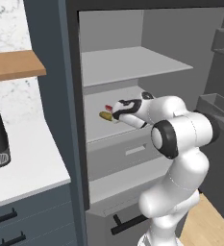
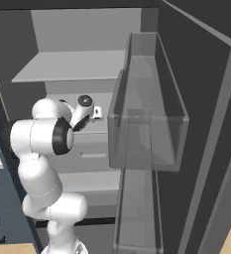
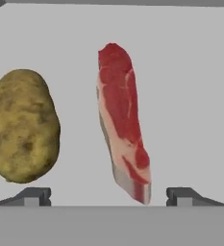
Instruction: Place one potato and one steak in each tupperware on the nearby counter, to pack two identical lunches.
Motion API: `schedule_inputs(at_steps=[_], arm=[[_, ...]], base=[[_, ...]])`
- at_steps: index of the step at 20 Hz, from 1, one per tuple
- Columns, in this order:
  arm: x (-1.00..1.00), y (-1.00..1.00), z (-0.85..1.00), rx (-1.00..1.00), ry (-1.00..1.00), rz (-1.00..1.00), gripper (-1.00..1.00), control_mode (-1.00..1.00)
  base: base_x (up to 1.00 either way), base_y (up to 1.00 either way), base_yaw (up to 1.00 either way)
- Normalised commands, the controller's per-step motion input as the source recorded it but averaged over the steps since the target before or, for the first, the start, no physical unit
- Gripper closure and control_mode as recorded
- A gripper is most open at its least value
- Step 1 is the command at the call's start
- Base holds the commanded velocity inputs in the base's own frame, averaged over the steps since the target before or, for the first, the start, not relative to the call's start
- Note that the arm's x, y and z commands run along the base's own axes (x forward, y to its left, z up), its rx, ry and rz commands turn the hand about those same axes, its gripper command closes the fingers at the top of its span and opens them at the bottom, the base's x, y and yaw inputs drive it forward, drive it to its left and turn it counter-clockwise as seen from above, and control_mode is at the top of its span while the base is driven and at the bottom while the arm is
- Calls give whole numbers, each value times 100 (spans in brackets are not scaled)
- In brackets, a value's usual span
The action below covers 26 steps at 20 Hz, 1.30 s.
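Red steak [image 3: 122, 120] lies beside 1 potato [image 3: 23, 126] before the tool [image 3: 108, 197] (spread wide, holding nothing).

Lighting: even, diffuse, no visible source. Left base view: moderately bright; white counter [image 1: 27, 163] and marble wall pale, fridge interior mid-grey, soft shading beneath its shelves. Right base view: dimmer, dark door panels, translucent door bin washed grey. Hand view: brightest; potato [image 3: 23, 126] and steak [image 3: 123, 122] rendered sharply against a flat grey shelf, with almost no cast shadow. Glare: faint sheen on the white arm [image 1: 180, 139]. Quality: slight softness and compression blur in both base views; no edge distortion apparent.
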Motion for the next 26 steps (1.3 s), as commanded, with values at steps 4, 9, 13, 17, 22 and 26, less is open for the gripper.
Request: schedule_inputs(at_steps=[4,9,13,17,22,26], arm=[[6,0,-50,0,0,0,-100,-100],[10,0,24,0,-2,0,-100,-100],[11,0,27,0,0,-1,-100,-100],[8,11,-5,0,2,-3,-100,-100],[38,27,-47,0,4,-1,-100,-100],[8,31,-23,0,0,-1,-100,-100]], base=[[0,0,0],[0,0,0],[0,0,0],[0,0,0],[0,0,0],[0,0,0]])
